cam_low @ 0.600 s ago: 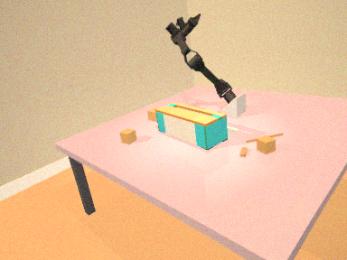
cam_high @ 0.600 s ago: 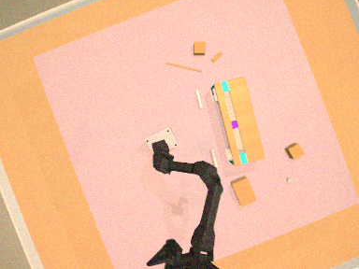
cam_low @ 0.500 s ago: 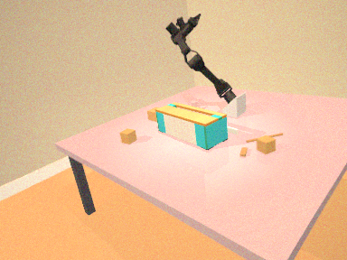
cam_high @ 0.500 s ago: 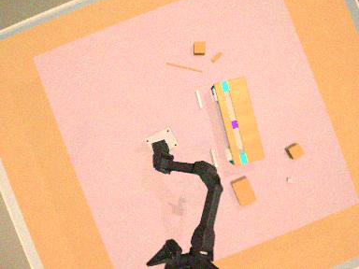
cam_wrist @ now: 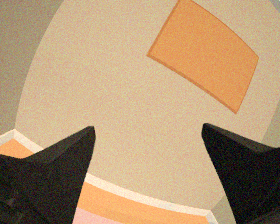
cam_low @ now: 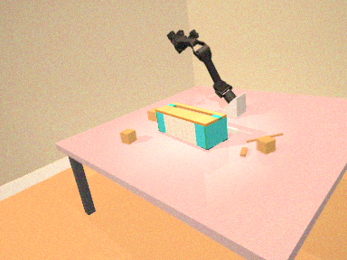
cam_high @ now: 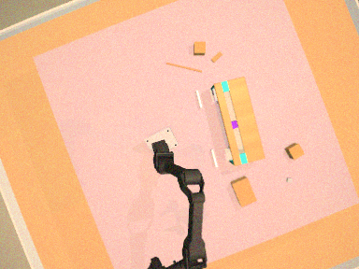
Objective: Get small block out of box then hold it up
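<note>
The box (cam_high: 250, 121) (cam_low: 181, 128) stands on the table with its slotted yellow roof upward. A small purple block (cam_high: 235, 124) shows through the roof slot, near the middle of the box's length, between two teal end patches. The slot hides how it rests on the shelf. My gripper (cam_wrist: 150, 131) is open and empty, its two black fingers wide apart, facing the wall. It is raised high, far from the box; in the top view it is at the bottom edge, partly cut off. The block does not show in the wrist view or the exterior view.
A thin orange stick (cam_high: 183, 67) lies beyond the box, near a small slab (cam_high: 217, 57) (cam_low: 244, 152) and a cube (cam_high: 199, 48) (cam_low: 266, 144). A larger block (cam_high: 243, 191), another cube (cam_high: 294, 150) (cam_low: 128, 136) and white strips (cam_high: 199, 99) (cam_high: 214, 158) lie around the box.
</note>
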Tool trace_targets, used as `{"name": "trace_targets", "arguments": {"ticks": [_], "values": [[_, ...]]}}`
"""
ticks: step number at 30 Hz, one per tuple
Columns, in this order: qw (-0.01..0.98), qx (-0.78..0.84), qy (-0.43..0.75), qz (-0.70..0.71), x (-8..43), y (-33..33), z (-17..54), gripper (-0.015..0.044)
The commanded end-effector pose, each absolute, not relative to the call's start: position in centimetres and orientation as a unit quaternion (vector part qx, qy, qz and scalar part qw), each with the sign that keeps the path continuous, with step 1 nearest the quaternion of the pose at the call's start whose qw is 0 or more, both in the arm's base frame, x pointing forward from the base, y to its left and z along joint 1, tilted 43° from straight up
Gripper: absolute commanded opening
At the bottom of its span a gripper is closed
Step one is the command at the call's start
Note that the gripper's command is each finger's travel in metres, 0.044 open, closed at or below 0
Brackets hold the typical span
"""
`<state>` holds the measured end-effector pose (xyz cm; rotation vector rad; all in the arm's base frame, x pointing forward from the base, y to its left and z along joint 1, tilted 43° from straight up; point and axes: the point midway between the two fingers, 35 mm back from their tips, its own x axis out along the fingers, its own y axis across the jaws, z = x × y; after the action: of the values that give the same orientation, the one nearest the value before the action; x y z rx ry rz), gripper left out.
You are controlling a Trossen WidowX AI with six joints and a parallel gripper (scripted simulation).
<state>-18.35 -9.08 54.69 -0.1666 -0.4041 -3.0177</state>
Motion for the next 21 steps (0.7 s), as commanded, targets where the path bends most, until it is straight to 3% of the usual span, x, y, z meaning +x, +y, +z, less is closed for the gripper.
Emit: {"name": "trace_targets", "arguments": {"ticks": [1,12,21], "values": [[0.131,-0.032,-0.128,-0.982,-17.3,-13.6,53.8,0.0400],[0.397,0.045,-0.090,-0.912,-7.6,-26.1,49.9,0.0400],[0.561,0.109,-0.051,-0.819,3.9,-30.5,46.0,0.0400]]}}
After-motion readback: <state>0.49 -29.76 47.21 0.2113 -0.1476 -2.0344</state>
